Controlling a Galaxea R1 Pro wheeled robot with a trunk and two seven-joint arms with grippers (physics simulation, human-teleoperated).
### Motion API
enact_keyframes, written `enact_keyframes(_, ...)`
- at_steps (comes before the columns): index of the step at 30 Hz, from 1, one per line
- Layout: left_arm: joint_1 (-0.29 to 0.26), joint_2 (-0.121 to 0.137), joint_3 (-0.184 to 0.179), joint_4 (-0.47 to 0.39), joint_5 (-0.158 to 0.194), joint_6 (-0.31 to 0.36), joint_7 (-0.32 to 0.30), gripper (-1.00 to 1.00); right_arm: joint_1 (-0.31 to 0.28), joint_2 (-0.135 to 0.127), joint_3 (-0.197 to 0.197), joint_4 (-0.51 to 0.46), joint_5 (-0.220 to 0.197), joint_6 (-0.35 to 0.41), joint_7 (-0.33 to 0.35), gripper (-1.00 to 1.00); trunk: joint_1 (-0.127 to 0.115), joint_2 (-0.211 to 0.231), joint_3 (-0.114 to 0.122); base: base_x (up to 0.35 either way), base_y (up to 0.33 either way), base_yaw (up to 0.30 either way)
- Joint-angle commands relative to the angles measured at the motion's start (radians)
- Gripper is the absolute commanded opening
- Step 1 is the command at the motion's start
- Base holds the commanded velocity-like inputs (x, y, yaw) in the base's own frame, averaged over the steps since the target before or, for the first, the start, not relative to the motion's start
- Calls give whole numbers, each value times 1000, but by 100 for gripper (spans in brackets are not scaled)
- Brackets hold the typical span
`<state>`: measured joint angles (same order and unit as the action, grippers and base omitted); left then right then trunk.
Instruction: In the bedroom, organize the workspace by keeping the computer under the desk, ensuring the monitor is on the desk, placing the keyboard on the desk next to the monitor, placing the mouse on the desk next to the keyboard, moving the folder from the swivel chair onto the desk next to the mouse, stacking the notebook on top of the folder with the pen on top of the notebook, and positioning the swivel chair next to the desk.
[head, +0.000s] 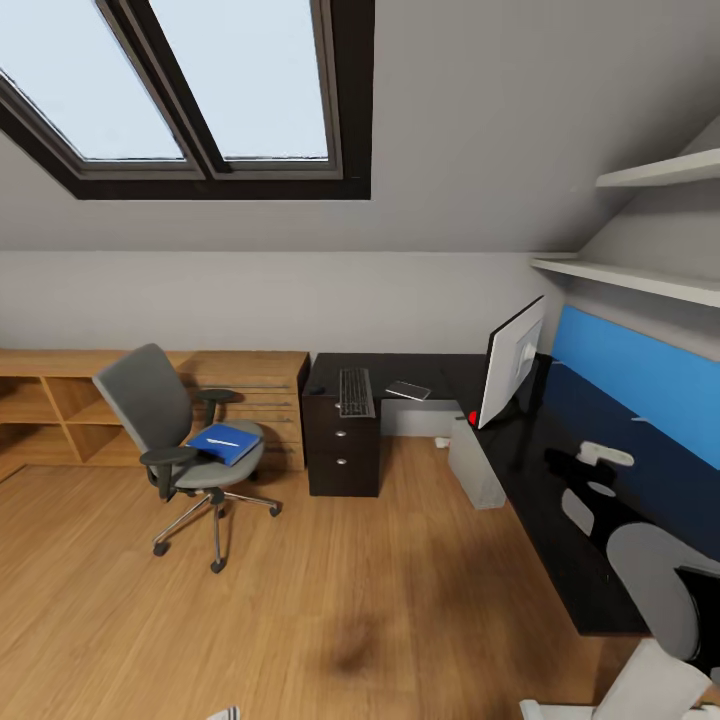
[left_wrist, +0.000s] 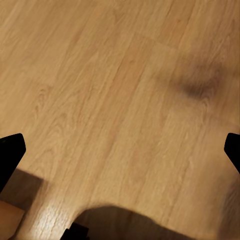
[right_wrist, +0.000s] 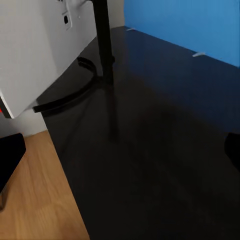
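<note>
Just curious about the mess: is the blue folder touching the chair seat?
Touching. The head view shows the folder lying flat on the chair's grey seat, a pen on top.

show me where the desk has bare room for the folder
The black desk is bare along its long run, from the monitor foot toward the robot, beside the blue wall panel. The short end over the drawers is crowded: keyboard and notebook lie there.

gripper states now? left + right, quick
Left gripper: open, dark fingers spread wide over the light wood floor, holding nothing.
Right gripper: open, empty, over the long black desk.
</note>
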<state>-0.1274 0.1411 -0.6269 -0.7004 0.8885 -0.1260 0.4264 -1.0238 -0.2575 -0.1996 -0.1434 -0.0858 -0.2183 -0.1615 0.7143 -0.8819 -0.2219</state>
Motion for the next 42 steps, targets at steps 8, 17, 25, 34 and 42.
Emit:
enact_keyframes(8, -1, 2, -8, -4, 9, -7, 6, 100, -9, 15, 1, 126, -11, -131, -1, 100, 0, -1, -1, 0, 0, 0)
enact_keyframes(17, -1, 2, -10, -9, 9, -7, 7, 100, -8, 50, 2, 160, -5, -207, -5, 100, 0, -1, -1, 0, 0, 0)
enact_keyframes(25, -1, 2, -10, -10, 9, -7, 6, 100, -4, 54, 3, 164, 12, -218, -3, 100, 0, -1, -1, 0, 0, 0)
enact_keyframes(34, -1, 0, -10, -10, 9, -7, 6, 100, -4, 54, 3, 164, 16, -219, -3, 100, 0, -1, -1, 0, 0, 0)
enact_keyframes(42, -1, 1, -10, -9, 9, -7, 6, 100, -4, 52, 3, 165, 16, -219, -3, 100, 0, -1, -1, 0, 0, 0)
